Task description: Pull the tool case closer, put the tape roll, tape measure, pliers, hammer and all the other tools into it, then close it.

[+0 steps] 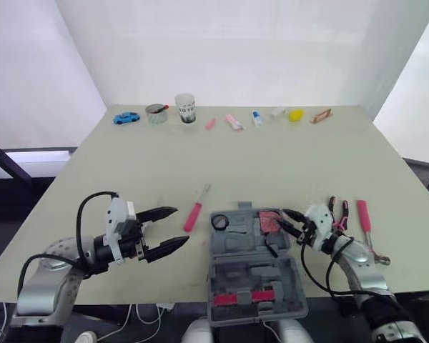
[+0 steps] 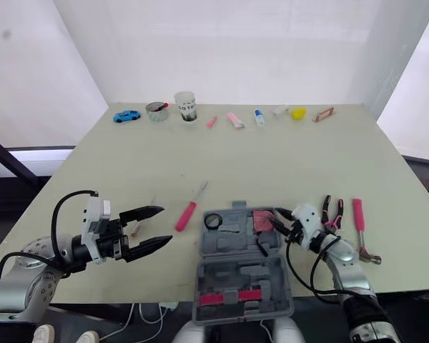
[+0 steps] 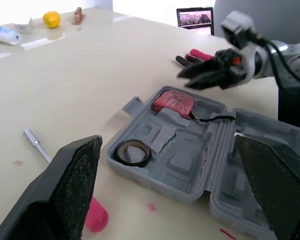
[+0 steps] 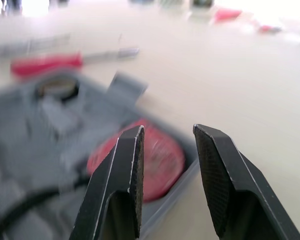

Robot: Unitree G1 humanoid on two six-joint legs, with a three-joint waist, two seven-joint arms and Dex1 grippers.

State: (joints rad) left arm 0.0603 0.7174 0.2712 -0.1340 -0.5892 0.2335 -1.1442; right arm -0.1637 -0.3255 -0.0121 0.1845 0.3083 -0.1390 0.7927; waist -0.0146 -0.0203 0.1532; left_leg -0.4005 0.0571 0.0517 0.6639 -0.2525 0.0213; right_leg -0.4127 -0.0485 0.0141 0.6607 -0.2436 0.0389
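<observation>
Grey plastic, lid thrown wide: the tool case [image 1: 244, 246] lies open at the near edge of the table [image 1: 272, 157], right in front of me. In its far half sit the tape roll [image 1: 219, 222] on the left and the red tape measure [image 1: 270, 221] in the right corner.

My right tool [image 1: 284, 219] hangs over that corner, fingers apart and gripping nothing. Just beyond it on my right lie the pliers [image 1: 337, 213], and beside them, further out, the hammer [image 1: 364, 218], both with their long axes running away from me. The right arm is plainly the nearer one, so I judge the pliers its next pick, a short swing outward with the fingers set across the handles. Which end is the nose I cannot quite tell, since my own wrist covers part of them.

On the case's other side a pink-handled screwdriver [image 1: 195, 211] lies slantwise, close to my left tool [image 1: 180, 224], which is spread wide and empty.
</observation>
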